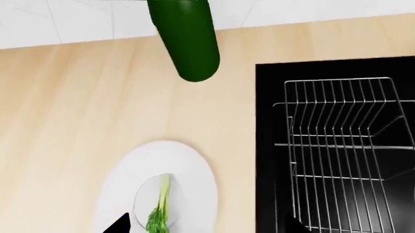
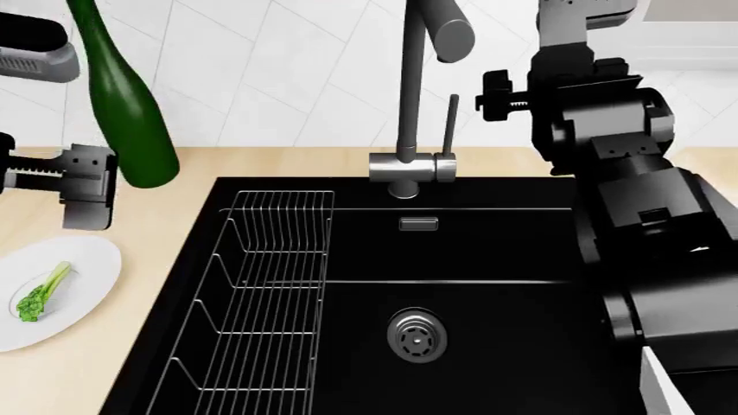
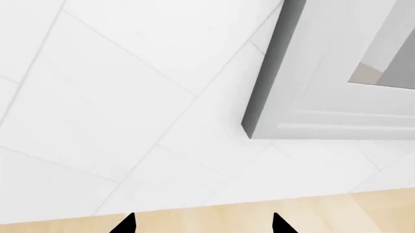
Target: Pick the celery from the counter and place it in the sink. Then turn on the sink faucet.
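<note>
1. Green and tiny, the celery (image 2: 41, 291) lies on the round white plate (image 2: 86, 303), which sits on the beige tabletop (image 2: 150, 346) just left of the black sink (image 2: 485, 259). It is not picked up yet, so I think I am on the first step.
2. My left hand (image 2: 86, 187) hangs above the tabletop, behind the plate and beside the tall green bottle (image 2: 121, 104). It holds nothing. Its fingers look spread apart.
3. My left wrist camera shows the celery (image 1: 159, 208) right below it.
4. Next, I think I must lower the left hand over the stalk and pinch it gently, without bumping the bottle.
5. My right hand (image 2: 499, 95) is up near the faucet (image 2: 406, 95) and its thin lever (image 2: 451, 121). It holds nothing. Its two tips (image 3: 126, 223) stand apart.
</note>
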Tool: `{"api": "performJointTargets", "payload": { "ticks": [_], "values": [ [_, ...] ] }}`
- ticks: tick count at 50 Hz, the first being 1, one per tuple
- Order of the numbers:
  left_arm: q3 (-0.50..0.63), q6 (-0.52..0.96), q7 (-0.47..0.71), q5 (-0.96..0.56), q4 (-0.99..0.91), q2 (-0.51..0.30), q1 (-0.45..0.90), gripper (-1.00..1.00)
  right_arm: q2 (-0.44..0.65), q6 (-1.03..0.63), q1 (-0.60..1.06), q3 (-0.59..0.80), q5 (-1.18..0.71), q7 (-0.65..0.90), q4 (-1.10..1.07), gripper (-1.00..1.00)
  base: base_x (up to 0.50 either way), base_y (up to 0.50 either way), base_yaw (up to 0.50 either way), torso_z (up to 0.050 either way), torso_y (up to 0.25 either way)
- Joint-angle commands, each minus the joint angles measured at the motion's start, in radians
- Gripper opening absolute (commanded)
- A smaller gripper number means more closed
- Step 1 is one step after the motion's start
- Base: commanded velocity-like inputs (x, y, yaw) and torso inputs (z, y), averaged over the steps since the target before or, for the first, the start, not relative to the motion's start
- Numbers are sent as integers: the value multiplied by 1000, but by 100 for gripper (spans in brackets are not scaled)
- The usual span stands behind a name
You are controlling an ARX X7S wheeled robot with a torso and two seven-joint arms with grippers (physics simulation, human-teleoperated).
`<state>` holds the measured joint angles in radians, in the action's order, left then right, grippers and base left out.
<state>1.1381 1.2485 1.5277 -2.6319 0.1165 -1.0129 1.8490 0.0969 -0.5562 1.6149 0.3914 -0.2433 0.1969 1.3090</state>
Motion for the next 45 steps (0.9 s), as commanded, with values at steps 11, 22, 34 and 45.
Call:
{"api": "performJointTargets", "payload": {
  "ticks": [11,22,34,45],
  "values": [
    [103,-64,-18,-3,14,-52,-15,100,-21,2,-7,-100,90,-34,-2,100,0,0,0,0,0],
    [103,-18,-126,154,115,3,-44,100,-27,1,-13,-132,125,-40,-1,100,0,0,0,0,0],
    [98,20,-305,406,237,94,-105,100,-29,7,-23,-162,155,-46,-1,100,0,0,0,0,0],
    [115,24,-389,510,309,102,-130,100,-27,10,-30,-182,178,-48,-1,100,0,0,0,0,0]
  ]
}}
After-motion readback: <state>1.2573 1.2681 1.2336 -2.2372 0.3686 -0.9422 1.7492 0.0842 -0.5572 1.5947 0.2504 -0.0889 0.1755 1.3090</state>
